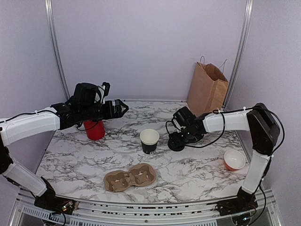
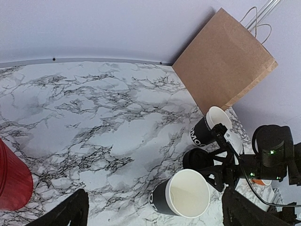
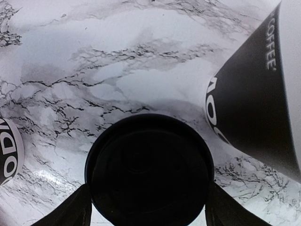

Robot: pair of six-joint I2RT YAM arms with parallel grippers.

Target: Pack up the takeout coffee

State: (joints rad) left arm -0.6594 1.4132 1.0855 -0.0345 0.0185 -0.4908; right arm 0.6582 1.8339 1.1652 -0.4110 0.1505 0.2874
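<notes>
R gripper is gripping a round black lid, one finger pressing each side of the rim in the R wrist view. Can't tell whether the lid is resting on the marble or hanging just above it. L gripper is hovering above the back-left of the marble table, fingers spread wide w/ nothing btwn them. The black paper cup is standing upright near table centre, w/o lid, white inside showing & white print on its side. The gripped lid is sitting at its 3 o'clock, near but apart. A second black cup, also unlidded, is standing just beyond the R gripper on the bag side of the lid. The R arm is hiding it from the top cam. A brown pulp 2-cup carrier is lying at 6 o'clock from the centre cup, toward the near edge. A red cup is standing at 10 o'clock, under the L arm. A brown paper bag w/ handles is standing at 1 o'clock, in the back-right corner. An orange bowl w/ white inside is sitting at 4 o'clock, near the R edge.
</notes>
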